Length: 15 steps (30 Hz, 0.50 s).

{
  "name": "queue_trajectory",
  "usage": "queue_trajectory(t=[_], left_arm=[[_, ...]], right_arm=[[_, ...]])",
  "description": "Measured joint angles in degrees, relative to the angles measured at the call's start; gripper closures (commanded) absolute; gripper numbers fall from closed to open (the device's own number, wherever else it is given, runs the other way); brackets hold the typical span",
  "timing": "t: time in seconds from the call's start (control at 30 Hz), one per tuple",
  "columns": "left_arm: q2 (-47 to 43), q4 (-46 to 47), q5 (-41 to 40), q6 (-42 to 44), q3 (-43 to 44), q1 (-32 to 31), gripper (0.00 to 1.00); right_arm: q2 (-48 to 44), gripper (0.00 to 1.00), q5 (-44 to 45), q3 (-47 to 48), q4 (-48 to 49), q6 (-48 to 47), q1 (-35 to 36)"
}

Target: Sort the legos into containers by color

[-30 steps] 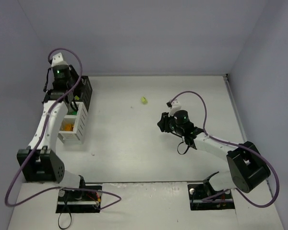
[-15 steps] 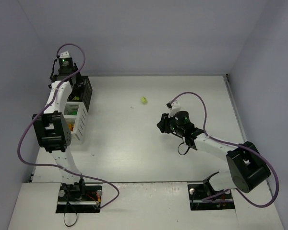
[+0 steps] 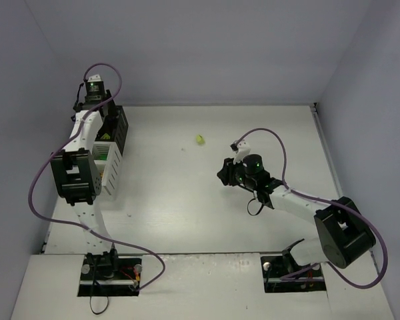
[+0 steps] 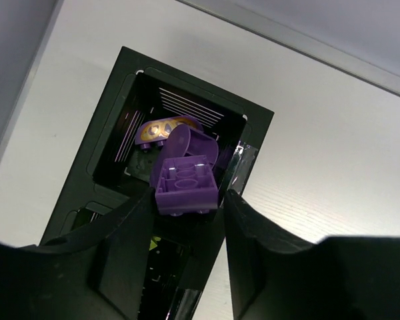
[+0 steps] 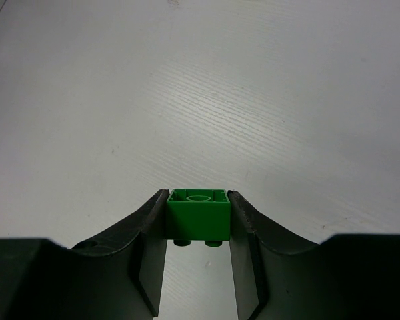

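My left gripper (image 4: 189, 200) is opening to release a purple lego (image 4: 187, 183) over the open top of the black container (image 4: 187, 80). More purple pieces (image 4: 180, 133) lie inside that container. In the top view the left gripper (image 3: 105, 125) hangs over the black container (image 3: 120, 127) at the far left. My right gripper (image 5: 199, 220) is shut on a dark green lego (image 5: 199, 212) a little above the bare table. In the top view the right gripper (image 3: 225, 175) sits right of the middle. A light green lego (image 3: 199, 139) lies alone on the table.
The white containers (image 3: 112, 172) continue the row toward me from the black one, partly covered by the left arm. The enclosure's walls stand close at the left, back and right. The right arm's cable (image 3: 267, 133) loops above its wrist.
The left arm has come down and stretched toward the back, carrying its gripper further over the black container. The right arm has barely moved and keeps its green lego.
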Motion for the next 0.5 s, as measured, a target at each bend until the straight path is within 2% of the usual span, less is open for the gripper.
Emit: queue_trajectory(t=[0.1, 0.2, 0.5], left_arm=[[0.0, -0.5, 0.0, 0.3, 0.6, 0.0, 0.44], [-0.1, -0.5, 0.3, 0.5, 1.0, 0.0, 0.37], [-5.6, -1.5, 4.8, 0.0, -0.4, -0.5, 0.35]], right_arm=[[0.0, 1.00, -0.2, 0.0, 0.0, 0.0, 0.0], [0.0, 1.00, -0.6, 0.0, 0.2, -0.1, 0.0], [0.0, 1.00, -1.5, -0.5, 1.6, -0.4, 0.0]])
